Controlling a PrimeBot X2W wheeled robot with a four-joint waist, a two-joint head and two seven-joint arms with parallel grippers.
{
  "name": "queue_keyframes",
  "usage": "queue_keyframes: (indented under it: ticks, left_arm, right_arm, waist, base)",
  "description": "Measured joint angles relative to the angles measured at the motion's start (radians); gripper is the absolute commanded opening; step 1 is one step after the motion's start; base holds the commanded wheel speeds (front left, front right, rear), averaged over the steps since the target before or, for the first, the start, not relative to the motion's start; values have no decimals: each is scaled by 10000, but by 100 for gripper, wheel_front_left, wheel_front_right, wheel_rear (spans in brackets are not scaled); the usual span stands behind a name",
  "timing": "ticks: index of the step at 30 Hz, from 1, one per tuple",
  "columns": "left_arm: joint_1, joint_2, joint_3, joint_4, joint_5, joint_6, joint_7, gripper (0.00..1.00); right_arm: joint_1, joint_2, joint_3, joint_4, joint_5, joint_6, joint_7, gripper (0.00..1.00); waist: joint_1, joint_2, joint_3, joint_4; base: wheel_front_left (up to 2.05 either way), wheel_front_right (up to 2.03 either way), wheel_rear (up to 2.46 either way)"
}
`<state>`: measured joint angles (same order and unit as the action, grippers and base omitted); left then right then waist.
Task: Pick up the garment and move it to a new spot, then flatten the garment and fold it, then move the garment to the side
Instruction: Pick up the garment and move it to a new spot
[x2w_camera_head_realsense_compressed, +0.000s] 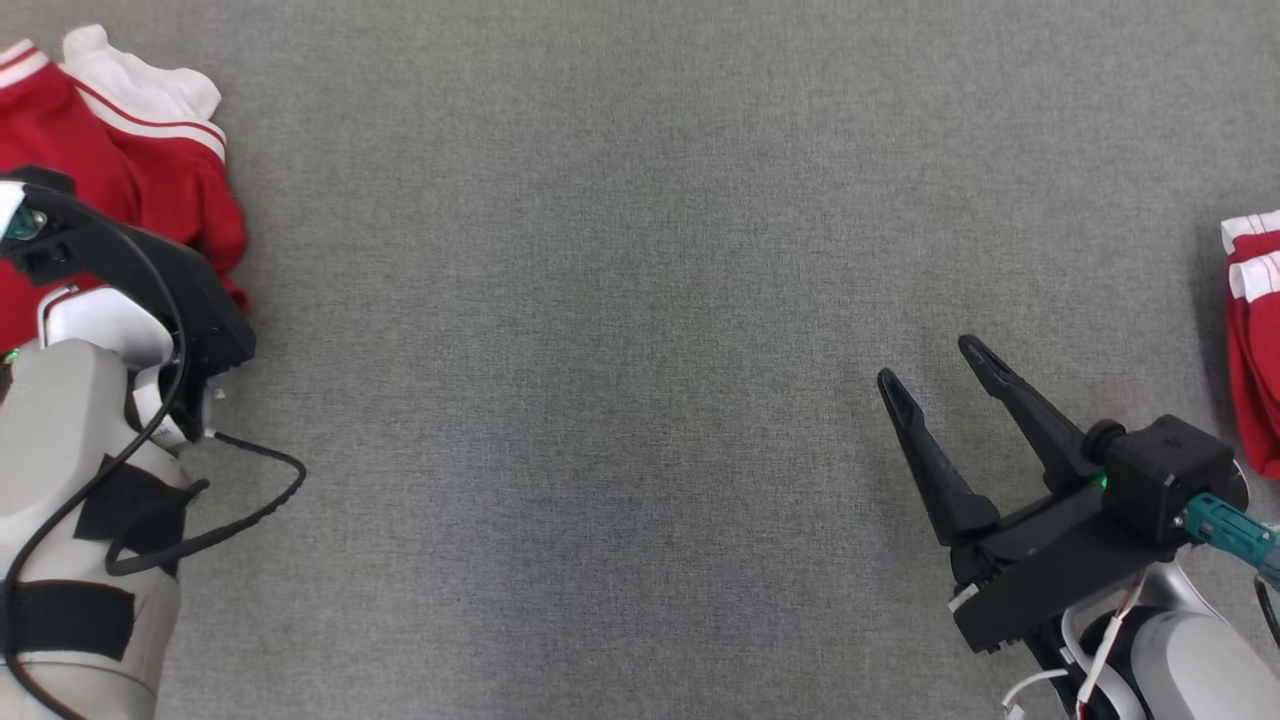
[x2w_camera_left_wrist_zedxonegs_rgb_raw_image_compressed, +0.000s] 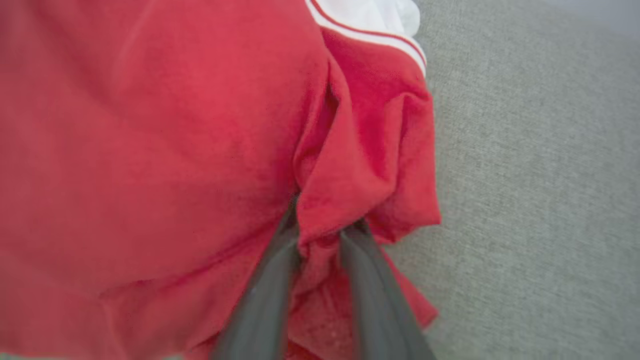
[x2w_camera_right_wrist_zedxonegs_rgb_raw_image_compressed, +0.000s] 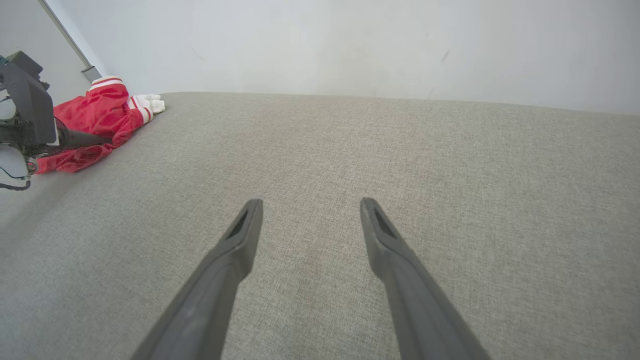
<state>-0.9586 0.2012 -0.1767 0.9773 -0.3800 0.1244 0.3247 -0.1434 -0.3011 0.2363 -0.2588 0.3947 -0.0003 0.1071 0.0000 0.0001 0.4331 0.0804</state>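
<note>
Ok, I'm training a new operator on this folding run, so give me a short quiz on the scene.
1. True or false: the right gripper holds cloth.
2. The left gripper has between its fingers a fold of: A) the red garment, B) a towel, C) a cable?
3. Where in the head view does the second red garment lie?
Key: 1 false, jaws open above the grey surface; 2 A; 3 at the right edge.

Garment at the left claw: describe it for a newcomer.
On the grey table, look to the far left corner: a crumpled red garment with white striped trim. Unlike the second garment at the right edge, one fold of it sits in the left claw.
</note>
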Motion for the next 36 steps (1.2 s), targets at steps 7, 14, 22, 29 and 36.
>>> queue_keyframes:
  ticks: [7,14,22,29,36]
  left_arm:
    - [-118,-295,79,660,10,0,-341,0]
    - [-553,-688,-169,560,173,-2,-978,0]
    - [-1265,-1772,-1009,-125,481,-754,-1676,0]
    - [-1086,-1871,-1630,-403,416,-1455,-2056,0]
    - [612,-1674,-3684,-1896,-1045,-1871,-2201,0]
  right_arm:
    - [-314,230,98,667,104,2,-21,100]
    - [-319,665,67,1348,389,0,-318,100]
    - [-329,997,-36,2136,556,-12,-819,100]
    - [-315,1415,211,2871,713,-2,-1085,100]
    - [-107,1726,637,3394,721,90,-1197,100]
  waist:
    - [1,0,-539,125]
    - [-1,0,-1398,233]
    - [-2,-1,-2516,325]
    - [-3,-3,-3533,249]
    - [-3,-3,-4510,-128]
  base:
    - [0,0,0]
    - [0,0,0]
    - [0,0,0]
    - [0,0,0]
    - [0,0,0]
